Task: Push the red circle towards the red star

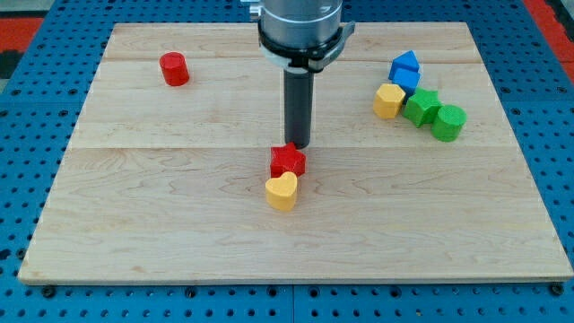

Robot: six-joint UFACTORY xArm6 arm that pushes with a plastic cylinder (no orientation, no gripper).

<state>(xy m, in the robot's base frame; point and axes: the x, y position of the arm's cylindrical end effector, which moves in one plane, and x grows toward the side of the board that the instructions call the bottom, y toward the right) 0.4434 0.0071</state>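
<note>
Fingers: none fitted, nothing held; my tip (298, 145) stands just above the red star (288, 161), seemingly touching. 1 red circle (174, 69) lies well apart, toward the view's top left. Advice: circle round to its far left side, then push rightward and downward, steering clear of the yellow heart (282, 191) below the star.

Single camera view, set in front of the board (296, 242) and above it, looking down at a slant toward the far edge. All four corners lie in frame, with the blue pegboard (36, 224) visible past the edges. The arm (300, 31) enters at the top edge, cropped above its mount.
</note>
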